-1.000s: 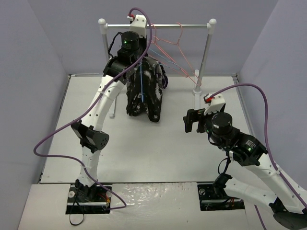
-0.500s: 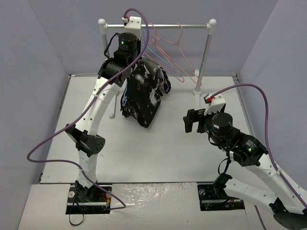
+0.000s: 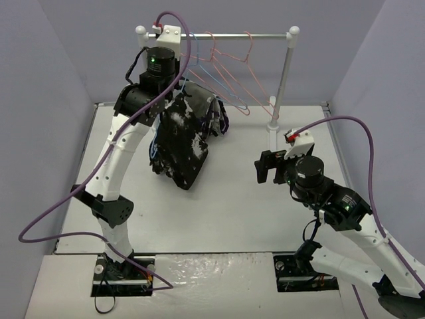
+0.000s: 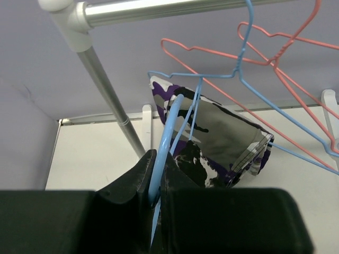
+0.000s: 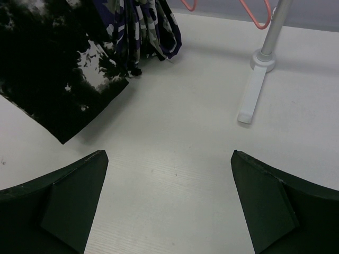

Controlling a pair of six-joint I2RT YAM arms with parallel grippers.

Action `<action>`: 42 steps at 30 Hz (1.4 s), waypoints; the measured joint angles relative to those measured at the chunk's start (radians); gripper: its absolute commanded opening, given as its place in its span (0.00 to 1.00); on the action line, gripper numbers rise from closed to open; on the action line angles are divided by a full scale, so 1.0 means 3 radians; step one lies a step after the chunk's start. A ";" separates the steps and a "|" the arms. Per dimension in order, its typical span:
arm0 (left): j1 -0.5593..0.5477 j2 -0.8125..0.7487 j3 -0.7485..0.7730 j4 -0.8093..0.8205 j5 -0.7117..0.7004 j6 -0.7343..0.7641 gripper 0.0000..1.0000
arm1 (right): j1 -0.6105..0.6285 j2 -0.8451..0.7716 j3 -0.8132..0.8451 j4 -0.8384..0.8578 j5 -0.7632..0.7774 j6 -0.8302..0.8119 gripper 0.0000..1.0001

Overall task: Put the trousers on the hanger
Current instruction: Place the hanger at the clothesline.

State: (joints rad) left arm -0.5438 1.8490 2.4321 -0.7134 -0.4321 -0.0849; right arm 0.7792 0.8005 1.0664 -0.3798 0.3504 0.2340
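Left gripper is seen clamped tight on the hanger, whose hook is raised just below the rail. Trousers are hung directly beneath this gripper. Right gripper is spread wide; nothing is held, table beneath it.

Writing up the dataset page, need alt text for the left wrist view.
The left gripper, shut on the curved hook of a light-blue hanger, sits below a metal clothes rail. Behind hang pink-red wire hangers and a purple, white and black patterned garment.
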 measured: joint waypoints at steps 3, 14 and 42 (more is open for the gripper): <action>-0.0001 -0.0093 -0.0017 -0.0139 -0.0066 0.0002 0.00 | 0.0000 -0.0001 -0.0002 0.0000 0.0000 0.0002 1.00; 0.0003 -0.0374 -0.0289 -0.0257 -0.0397 0.0044 0.00 | -0.0001 -0.0001 -0.0022 0.0003 -0.0065 0.0013 1.00; 0.0580 0.0590 0.0377 0.0597 0.0050 0.0021 0.00 | -0.0003 -0.0300 -0.0165 0.0005 -0.0203 0.0159 1.00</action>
State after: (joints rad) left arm -0.3699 2.0259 2.5453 -0.5344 -0.4170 -0.0784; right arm 0.7784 0.7106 1.0168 -0.3783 0.2895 0.2817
